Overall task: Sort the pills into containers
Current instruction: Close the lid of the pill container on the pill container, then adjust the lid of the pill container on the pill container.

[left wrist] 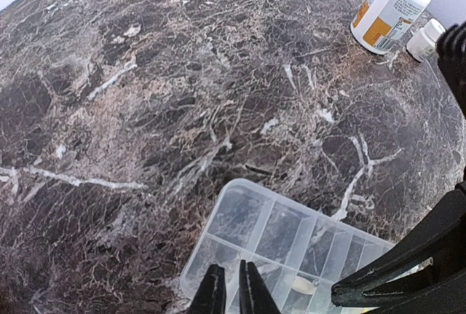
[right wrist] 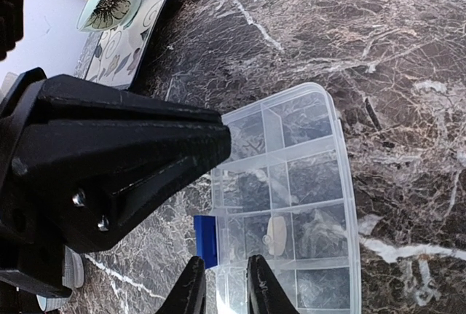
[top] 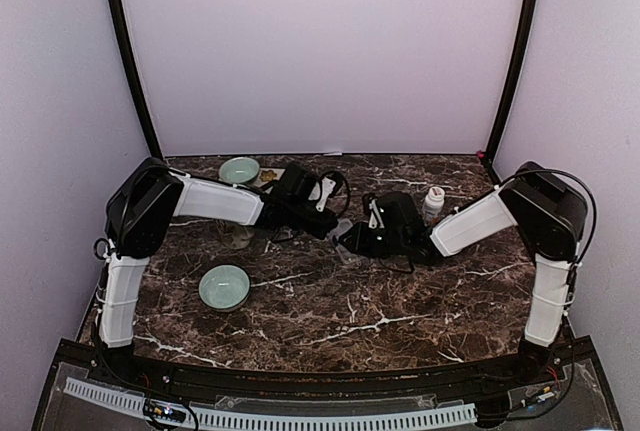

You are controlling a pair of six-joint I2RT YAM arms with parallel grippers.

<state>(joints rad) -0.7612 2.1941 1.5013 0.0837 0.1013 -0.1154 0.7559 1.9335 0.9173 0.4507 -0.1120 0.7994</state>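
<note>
The container is a clear box with small compartments, lying flat on the dark marble table. In the right wrist view the container has a blue latch on its left edge. One pale oval pill lies in a middle compartment, and the same pill shows in the left wrist view. My left gripper is shut, its tips at the box's near corner. My right gripper is open by a narrow gap that straddles the latch edge. Both grippers meet at mid-table.
A white pill bottle with an orange label and a smaller bottle stand beyond the box. One pale green bowl sits at the back left, another bowl at the near left. Walls enclose three sides.
</note>
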